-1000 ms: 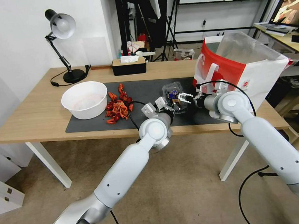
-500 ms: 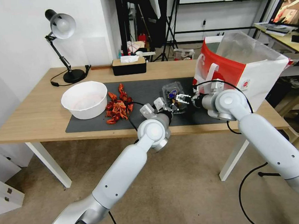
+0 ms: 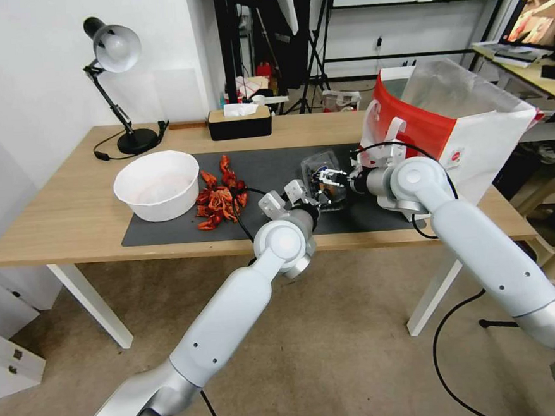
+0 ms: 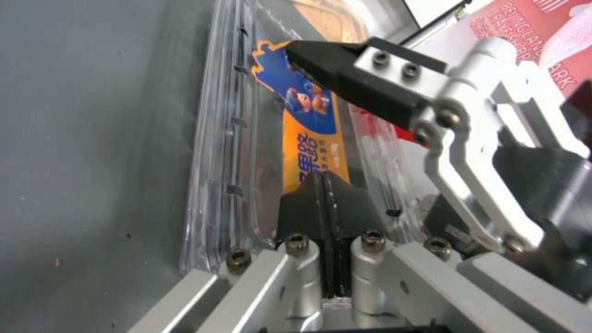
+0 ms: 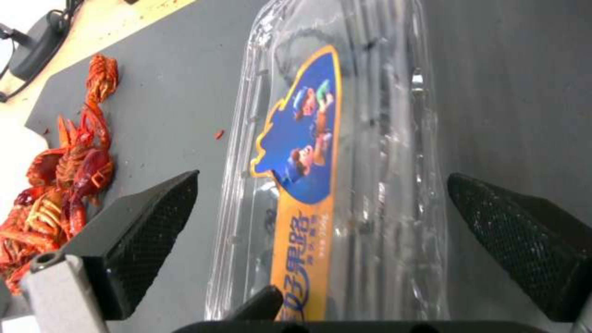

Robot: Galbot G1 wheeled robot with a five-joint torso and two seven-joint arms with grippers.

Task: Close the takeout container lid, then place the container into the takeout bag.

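Observation:
The takeout container [image 3: 319,166] is a small clear clamshell on the dark mat, just left of the takeout bag [image 3: 468,128]. Its lid [image 4: 308,138] carries a blue and orange label and lies down on the box. My left gripper [image 4: 325,178] is shut, its joined tips resting on the lid's near end; in the head view it [image 3: 298,192] sits at the container's near-left corner. My right gripper [image 5: 322,177] is open, one finger on each long side of the container [image 5: 382,138], not touching it. The right gripper [image 3: 334,180] reaches in from the bag side.
A dark mat [image 3: 165,231] covers the wooden table's middle. A pile of red crayfish [image 3: 219,200] and a white bowl [image 3: 157,185] lie left of the container. A black tissue box [image 3: 239,123] and desk lamp [image 3: 114,51] stand at the back.
My right arm has moved left, bringing its open gripper from beside the container to around it. The left gripper has stayed at the container's near end.

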